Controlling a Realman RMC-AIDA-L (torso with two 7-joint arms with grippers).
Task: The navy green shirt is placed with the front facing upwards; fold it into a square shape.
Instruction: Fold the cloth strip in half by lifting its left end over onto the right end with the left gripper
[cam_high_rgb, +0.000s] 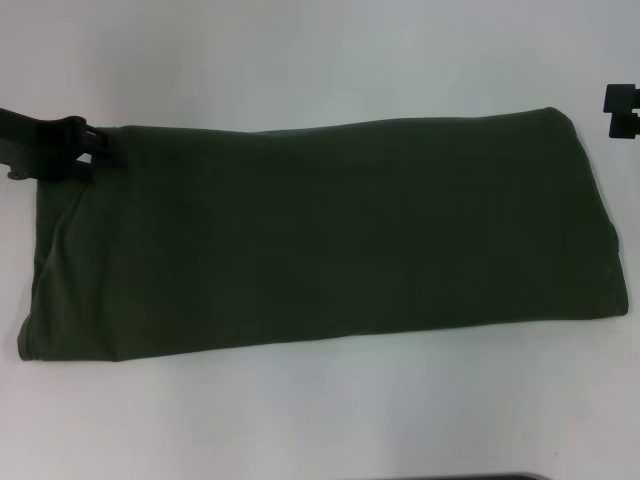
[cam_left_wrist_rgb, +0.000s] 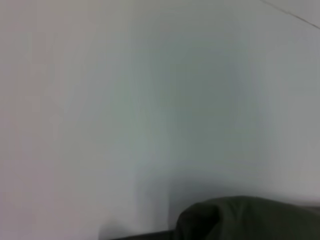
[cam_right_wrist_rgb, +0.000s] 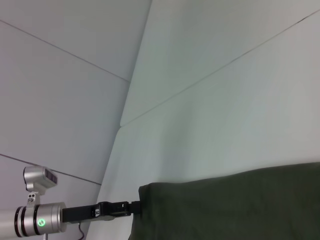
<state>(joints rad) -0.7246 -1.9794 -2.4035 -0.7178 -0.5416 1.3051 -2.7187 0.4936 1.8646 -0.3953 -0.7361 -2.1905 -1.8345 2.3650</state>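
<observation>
**Long band, next fold across**

The shirt (cam_high_rgb: 320, 230) lies on the bench (cam_high_rgb: 320, 420) as a long strip. Left pincer (cam_high_rgb: 85, 140) touches its far left corner, grip unclear; right pincer (cam_high_rgb: 622, 110) hovers apart, state unclear. Lift both left corners evenly, fold rightward.

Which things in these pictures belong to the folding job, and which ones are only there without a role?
Belongs to the job:
- the navy green shirt, folded to a long band, plain side up
- the left pincer, at the shirt's far left corner
- the right pincer, off the shirt's far right corner

Only there:
- the white table
- nothing else lies about
</observation>
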